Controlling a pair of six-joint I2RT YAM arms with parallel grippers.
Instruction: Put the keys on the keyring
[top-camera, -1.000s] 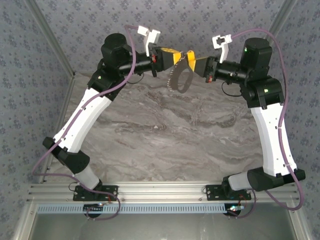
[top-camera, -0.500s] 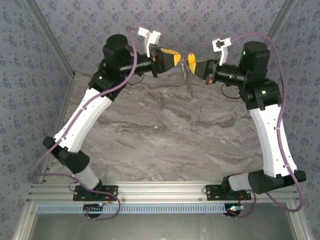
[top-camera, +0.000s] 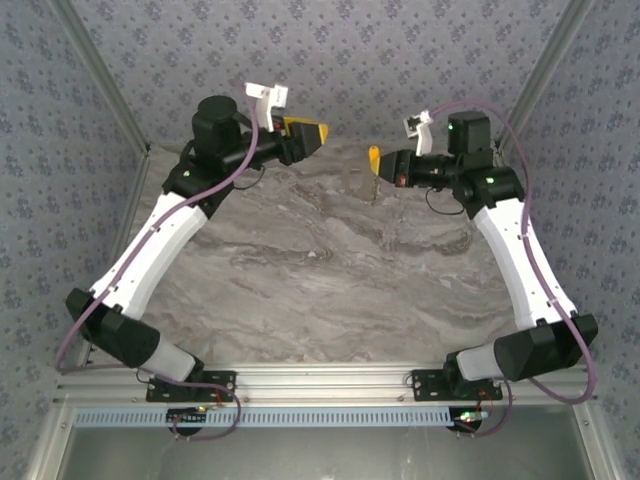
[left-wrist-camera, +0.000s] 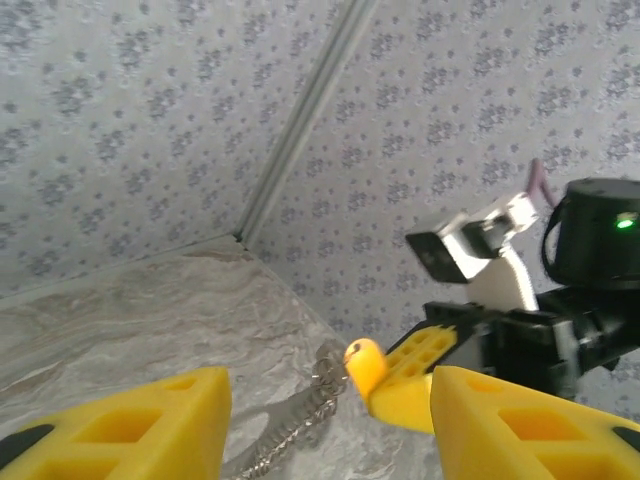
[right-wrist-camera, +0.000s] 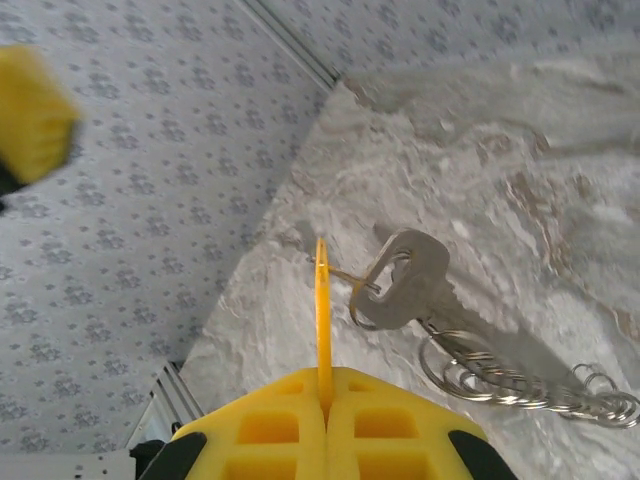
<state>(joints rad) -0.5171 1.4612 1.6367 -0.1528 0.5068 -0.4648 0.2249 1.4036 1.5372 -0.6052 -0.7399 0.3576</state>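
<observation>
Left gripper (left-wrist-camera: 330, 400) open and empty, raised over the far edge of the tabletop (top-camera: 300, 290), left of centre. Right gripper (right-wrist-camera: 322, 372) faces it across a gap, closed on the yellow head of the key (right-wrist-camera: 321, 300), also above the far edge. A flat grey metal piece with a large opening hangs from the yellow key by a thin ring. The keyring (right-wrist-camera: 480, 380) and chain (left-wrist-camera: 285, 440) dangle below. Cannot tell if the lowest links touch the marble.
</observation>
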